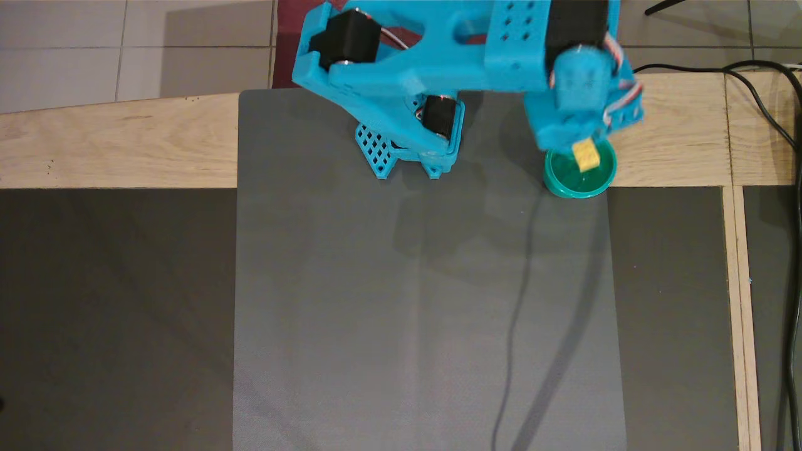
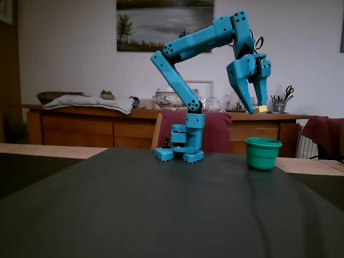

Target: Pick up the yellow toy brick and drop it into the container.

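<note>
Overhead view: blue printed arm's two-finger gripper (image 1: 586, 147) reaching right, pinching small yellow plastic toy brick (image 1: 586, 155) over round teal-green plastic cup (image 1: 567, 185) at grey mat's (image 1: 426, 313) edge, fixed view: arm arched high, gripper (image 2: 258, 109) pointing down, brick (image 2: 261, 109) clamped well above cup (image 2: 263, 153).

You have one yellow toy brick (image 1: 586, 155), one container (image 1: 579, 177) near the tabletop's (image 1: 113, 147) far edge, one grey mat (image 1: 426, 313), and one claw (image 2: 259, 109)
</note>
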Controlling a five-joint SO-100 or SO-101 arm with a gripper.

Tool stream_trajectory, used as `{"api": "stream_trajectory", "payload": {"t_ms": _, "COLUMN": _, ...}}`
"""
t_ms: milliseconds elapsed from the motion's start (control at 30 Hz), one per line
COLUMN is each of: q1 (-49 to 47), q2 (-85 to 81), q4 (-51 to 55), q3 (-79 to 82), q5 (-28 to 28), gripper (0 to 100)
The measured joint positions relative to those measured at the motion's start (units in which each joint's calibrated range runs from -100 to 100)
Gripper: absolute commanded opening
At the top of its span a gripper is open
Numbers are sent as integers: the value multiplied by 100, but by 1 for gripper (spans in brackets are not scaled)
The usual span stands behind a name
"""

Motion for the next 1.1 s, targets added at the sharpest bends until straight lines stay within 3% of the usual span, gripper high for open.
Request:
{"api": "stream_trajectory", "payload": {"t_ms": 133, "q1": -371, "q2": 0, "q4": 0, "q3": 0, "q5": -106, "gripper": 0}}
{"api": "stream_trajectory", "payload": {"t_ms": 867, "q1": -393, "q2": 1249, "q4": -1144, "q3": 9, "q5": -127, "gripper": 1}}
{"api": "stream_trajectory", "payload": {"t_ms": 1100, "q1": -379, "q2": 1283, "q4": -1135, "q3": 9, "q5": -79, "gripper": 10}}
